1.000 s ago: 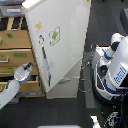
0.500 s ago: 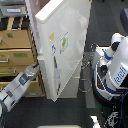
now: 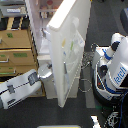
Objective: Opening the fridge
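Note:
The fridge [image 3: 40,20] stands at the upper middle of the exterior view, and part of its white shelved interior shows at the top. Its big white door [image 3: 75,30] is swung well out, tilted across the frame, with a small green-and-white sticker [image 3: 70,46] on its face. My arm [image 3: 20,89] comes in from the lower left. My gripper [image 3: 45,72] is at the door's inner edge, about halfway up and partly behind it. The door hides the fingers, so I cannot make out how they stand.
A tan wooden drawer cabinet [image 3: 15,47] stands to the left of the fridge. A white-and-blue rounded robot body [image 3: 114,70] stands at the right, close to the open door. Cables [image 3: 89,75] lie on the dark floor between them.
The door has swung further open, toward the exterior view's right, and more of the interior shows. My arm and gripper have moved right, following the door's edge.

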You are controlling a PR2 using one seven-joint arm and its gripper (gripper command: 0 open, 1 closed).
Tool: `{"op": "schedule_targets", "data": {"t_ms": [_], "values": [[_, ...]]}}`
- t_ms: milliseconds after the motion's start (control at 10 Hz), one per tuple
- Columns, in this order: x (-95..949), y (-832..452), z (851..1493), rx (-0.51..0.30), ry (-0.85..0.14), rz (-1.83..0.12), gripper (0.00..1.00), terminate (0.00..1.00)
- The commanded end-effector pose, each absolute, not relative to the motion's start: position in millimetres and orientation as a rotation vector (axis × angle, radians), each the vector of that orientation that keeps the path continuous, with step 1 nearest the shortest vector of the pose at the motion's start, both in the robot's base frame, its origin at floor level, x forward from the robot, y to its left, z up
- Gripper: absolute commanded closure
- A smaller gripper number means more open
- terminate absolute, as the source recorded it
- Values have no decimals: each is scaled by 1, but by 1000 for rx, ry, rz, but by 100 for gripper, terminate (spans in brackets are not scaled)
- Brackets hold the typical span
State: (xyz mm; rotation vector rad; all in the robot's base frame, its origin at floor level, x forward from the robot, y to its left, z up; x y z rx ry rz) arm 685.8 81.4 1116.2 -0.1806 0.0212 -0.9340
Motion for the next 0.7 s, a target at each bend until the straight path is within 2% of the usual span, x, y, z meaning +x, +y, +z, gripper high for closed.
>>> {"op": "schedule_targets", "data": {"t_ms": [100,400,700], "values": [[529,16,1230,-312,-48,-1289,0,0],[535,36,1227,-305,-58,-1258,0,0],[562,129,1165,-275,-22,-1012,0,0]]}}
